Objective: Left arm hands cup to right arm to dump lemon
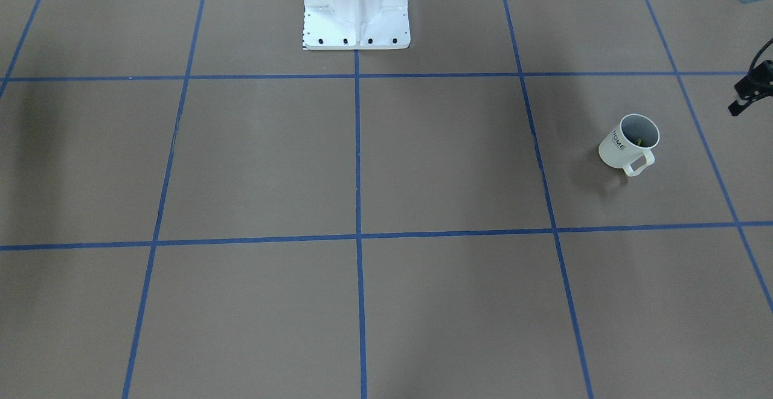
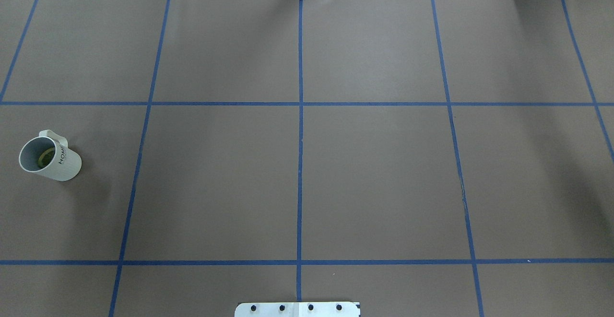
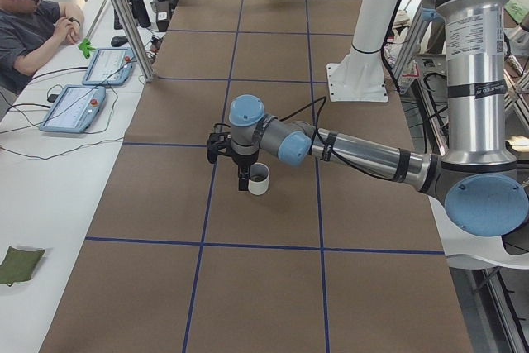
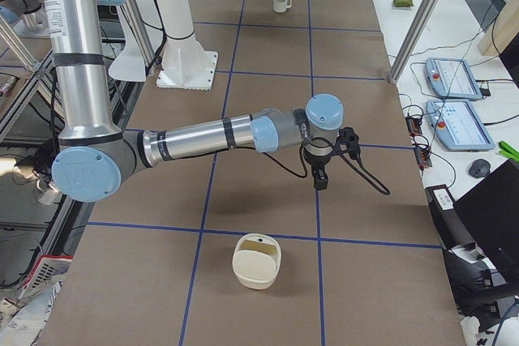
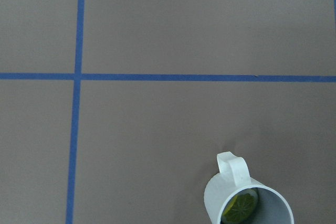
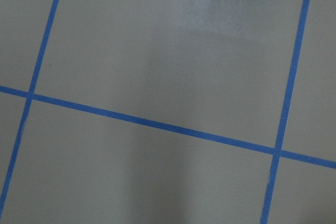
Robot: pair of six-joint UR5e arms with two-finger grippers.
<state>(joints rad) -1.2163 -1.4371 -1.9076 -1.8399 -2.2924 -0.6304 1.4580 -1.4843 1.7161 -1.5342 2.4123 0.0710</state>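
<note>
The white "HOME" cup (image 1: 622, 145) stands upright on the brown table, far on the robot's left side, with the lemon (image 1: 639, 141) inside it. The cup also shows in the overhead view (image 2: 60, 163), the left side view (image 3: 260, 181), the left wrist view (image 5: 231, 200) and, far off, the right side view (image 4: 280, 0). The lemon (image 5: 240, 208) lies at its bottom. My left gripper (image 1: 746, 94) hangs outboard of the cup, apart from it; its jaws cannot be made out. My right gripper (image 4: 319, 180) hovers over bare table; I cannot tell its state.
The white robot pedestal (image 1: 356, 19) stands at the table's middle rear edge. A cream basket-like container (image 4: 257, 261) sits on the table's right end. An operator (image 3: 33, 26) and tablets (image 3: 74, 109) are beside the table. Blue tape lines grid the surface.
</note>
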